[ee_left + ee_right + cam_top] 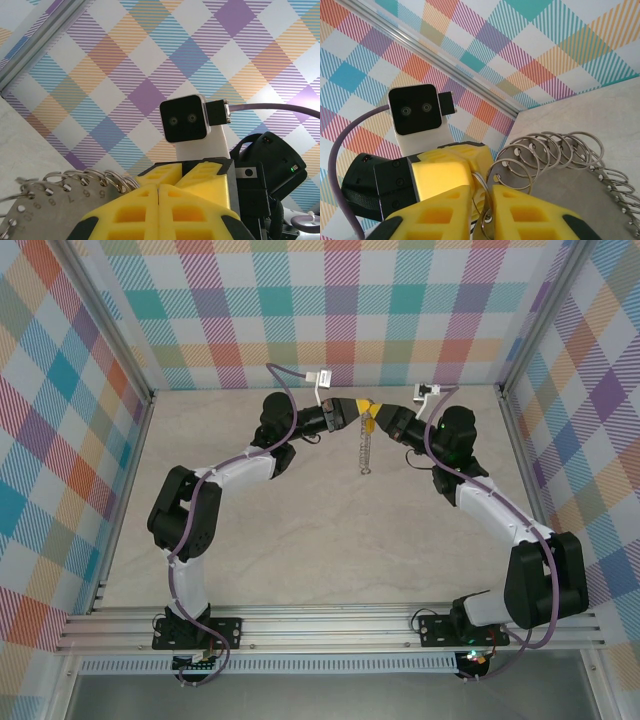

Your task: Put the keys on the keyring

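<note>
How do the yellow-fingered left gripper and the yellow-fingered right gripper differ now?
The left gripper has its fingers pressed together without a gap; the right gripper shows a narrow gap with a silvery wire loop of the keyring in it. From above, the left gripper points right, the right gripper points left. Both have yellow fingers.
</note>
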Robot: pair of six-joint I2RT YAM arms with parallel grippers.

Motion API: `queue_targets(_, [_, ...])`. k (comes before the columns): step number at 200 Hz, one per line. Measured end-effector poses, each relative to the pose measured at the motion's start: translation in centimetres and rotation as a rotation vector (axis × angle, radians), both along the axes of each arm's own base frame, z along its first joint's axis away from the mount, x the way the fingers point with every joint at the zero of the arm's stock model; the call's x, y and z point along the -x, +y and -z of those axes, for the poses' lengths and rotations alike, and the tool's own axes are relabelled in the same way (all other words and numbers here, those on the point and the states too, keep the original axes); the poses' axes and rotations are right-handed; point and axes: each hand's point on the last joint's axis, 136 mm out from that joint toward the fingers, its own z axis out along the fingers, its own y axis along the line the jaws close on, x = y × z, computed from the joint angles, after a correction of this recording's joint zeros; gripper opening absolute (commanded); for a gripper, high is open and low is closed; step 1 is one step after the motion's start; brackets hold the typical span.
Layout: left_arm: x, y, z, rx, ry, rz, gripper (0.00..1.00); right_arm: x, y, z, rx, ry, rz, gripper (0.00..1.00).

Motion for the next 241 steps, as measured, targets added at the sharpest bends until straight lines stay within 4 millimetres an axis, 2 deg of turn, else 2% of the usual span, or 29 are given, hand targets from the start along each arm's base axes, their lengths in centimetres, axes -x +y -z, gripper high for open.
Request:
queue_targets(29, [-0.1,0.1,-0.2,0.008,-0.008,-0.009,0.00,-0.1,0.0,-0.2,0.001,-0.003,-0.001,0.00])
queue_targets(60, [-0.2,0.1,-0.4,0.011,-0.012,-0.013,0.00,-0.2,0.1,-0.4,0.011,-0.001,-0.008,0.00])
queue_targets(103, [-0.3,0.2,-0.7,-0.011,-0.038,-0.021,0.35,0.1,0.0,-1.2,0.074,-0.010,-0.071,0.00])
queue_targets(122, [-0.5,0.9,-0.7,-0.042,-0.048,-0.041,0.43,0.2,-0.3,-1.7,0.100,-0.021,-0.128,0.00])
queue_targets(153, [-0.5,2.7,-1.5,-0.095,-0.087,-0.079,0.49,0.5,-0.4,-2.4,0.138,-0.045,-0.235,0.00])
queue_targets(175, [-0.5,3.8,-2.1,-0.122,-0.126,-0.099,0.50,0.8,-0.2,-2.2,0.162,-0.053,-0.303,0.00])
queue_targets(200, [-0.2,3.9,-1.7,-0.154,-0.143,-0.086,0.50,1.2,0.5,-1.3,0.176,-0.041,-0.396,0.00])
queue_targets(230, [0.5,3.7,-0.3,-0.199,-0.125,-0.036,0.30,1.2,0.9,0.3,0.187,-0.007,-0.471,0.00])
queue_targets(241, [0.7,3.6,-0.2,-0.206,-0.130,-0.020,0.28,1.3,1.0,1.0,0.188,0.009,-0.493,0.00])
